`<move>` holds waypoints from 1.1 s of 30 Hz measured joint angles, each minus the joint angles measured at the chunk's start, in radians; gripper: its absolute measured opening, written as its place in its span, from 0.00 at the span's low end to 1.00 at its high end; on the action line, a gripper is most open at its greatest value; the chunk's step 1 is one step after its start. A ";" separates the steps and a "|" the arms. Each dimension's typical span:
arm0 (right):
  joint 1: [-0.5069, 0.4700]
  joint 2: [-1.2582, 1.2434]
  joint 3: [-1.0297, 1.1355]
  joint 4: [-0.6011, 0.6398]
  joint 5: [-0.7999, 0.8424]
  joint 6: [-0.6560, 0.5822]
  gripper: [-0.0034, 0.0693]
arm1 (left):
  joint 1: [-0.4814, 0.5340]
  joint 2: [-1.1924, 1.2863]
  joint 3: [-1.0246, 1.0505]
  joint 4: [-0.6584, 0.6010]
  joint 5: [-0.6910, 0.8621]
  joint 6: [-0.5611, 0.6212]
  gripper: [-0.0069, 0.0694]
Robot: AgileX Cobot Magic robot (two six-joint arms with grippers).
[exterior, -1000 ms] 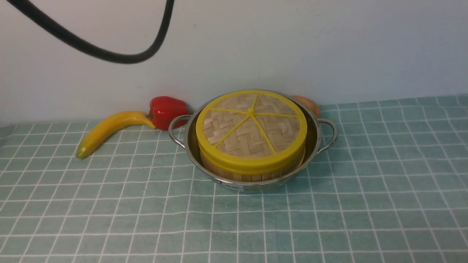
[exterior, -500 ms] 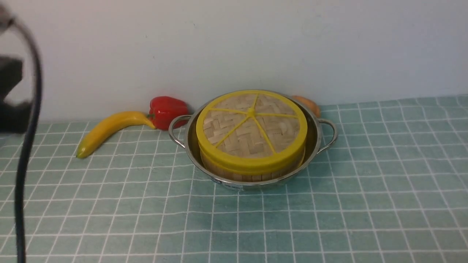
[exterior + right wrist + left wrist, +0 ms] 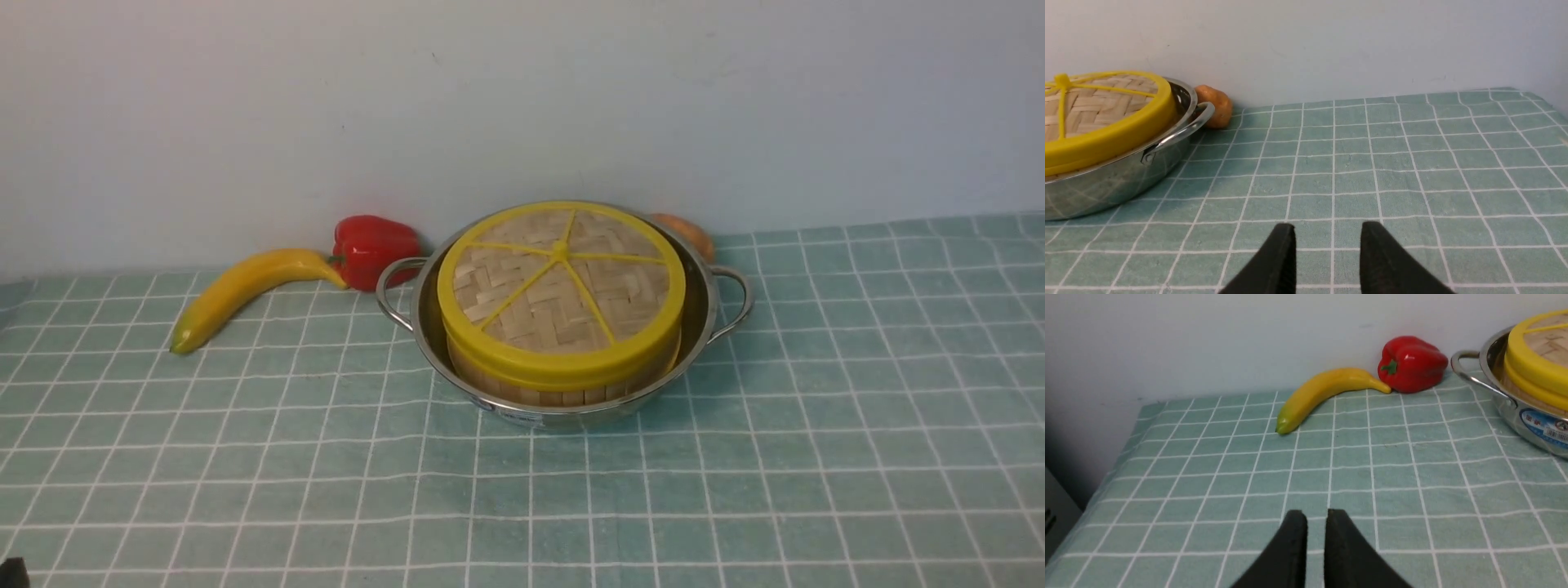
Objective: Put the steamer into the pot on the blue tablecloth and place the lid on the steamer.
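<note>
surface: blue tablecloth (image 3: pixel 816 425), pale teal with thin white grid, covers the whole tabletop; left edge drapes off in left wrist view
room: plain pale wall (image 3: pixel 522 98) right behind the cloth
pot (image 3: pixel 702 314): sits on the cloth near the wall, both loop handles out to the sides
steamer (image 3: pixel 563 390): inside the pot, wooden wall visible under the lid
lid (image 3: pixel 562 290): seated flat on the steamer, yellow rim and spokes up
extras: banana (image 3: pixel 245 287) and red bell pepper (image 3: pixel 374 247) left of the pot by the wall, tip of banana touching pepper; orange-brown potato-like item (image 3: pixel 690 233) behind pot's right side
left gripper (image 3: pixel 1315 522): narrow gap between jaws, holding nothing, low over bare cloth, well apart from pot, pot off to its right
right gripper (image 3: pixel 1327 234): jaws part open, empty, over bare cloth, pot off to its left, apart
front view: neither gripper visible
</note>
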 joint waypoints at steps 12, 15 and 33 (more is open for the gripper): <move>0.000 0.000 0.000 0.000 -0.001 0.000 0.38 | 0.000 -0.092 0.092 0.046 0.045 -0.015 0.22; 0.000 0.000 0.000 0.000 -0.001 0.000 0.38 | 0.000 -0.092 0.103 0.046 0.032 -0.021 0.23; 0.000 0.000 0.000 0.000 -0.001 0.000 0.38 | 0.000 -0.092 0.103 0.046 0.022 -0.013 0.27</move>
